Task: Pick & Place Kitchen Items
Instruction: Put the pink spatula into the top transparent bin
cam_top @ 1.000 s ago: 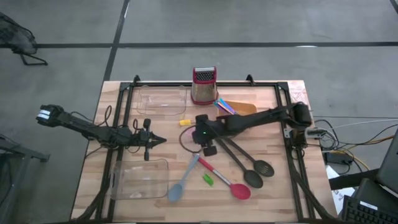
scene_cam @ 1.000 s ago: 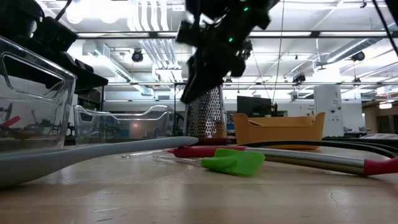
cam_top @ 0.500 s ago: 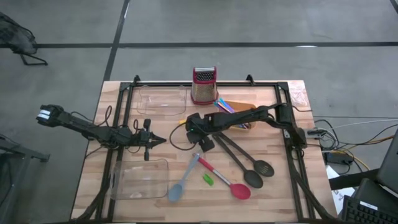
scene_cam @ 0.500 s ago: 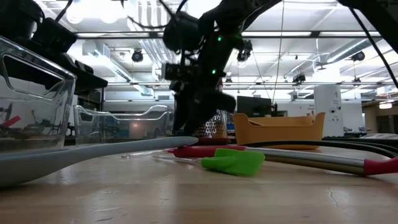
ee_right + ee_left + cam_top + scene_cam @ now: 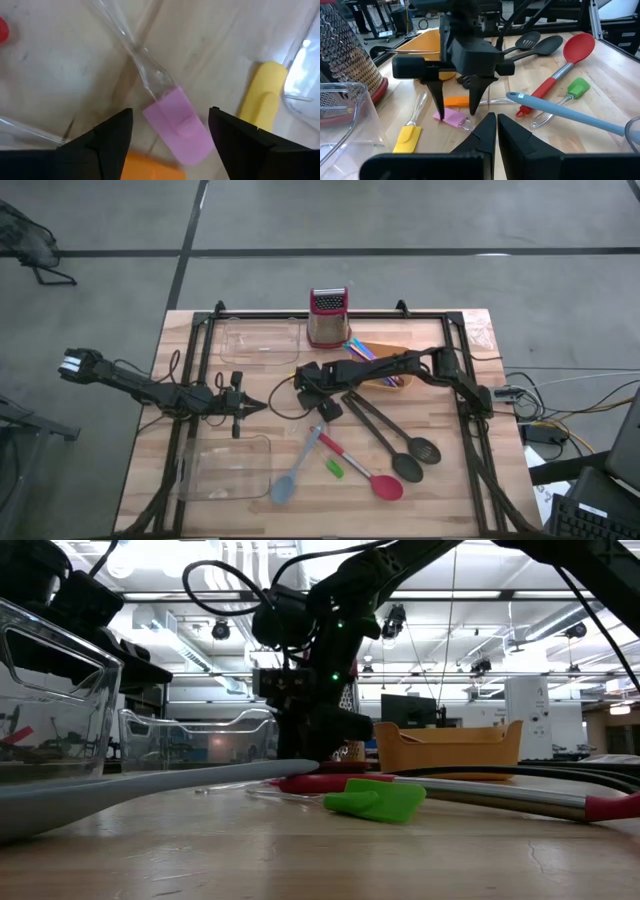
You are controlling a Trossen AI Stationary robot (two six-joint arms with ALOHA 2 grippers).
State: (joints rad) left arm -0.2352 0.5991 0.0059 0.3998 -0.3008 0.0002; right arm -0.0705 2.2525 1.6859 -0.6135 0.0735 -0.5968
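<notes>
While the left tool point(image 5: 496, 131) waited pressed together, the right tool point(image 5: 455, 107) stood spread over the surface point(image 5: 450, 480), its fingers point(image 5: 110, 137) straddling the pink block point(image 5: 181, 125), yellow block point(image 5: 265, 97) just beside.

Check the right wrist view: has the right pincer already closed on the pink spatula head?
No. The right pincer stands open, its fingers apart on either side of the pink spatula head, not touching it.

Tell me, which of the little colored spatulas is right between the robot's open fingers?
The pink one. It lies between the right tool's spread fingers, while the yellow one sits outside them and the green one lies farther off.
</notes>
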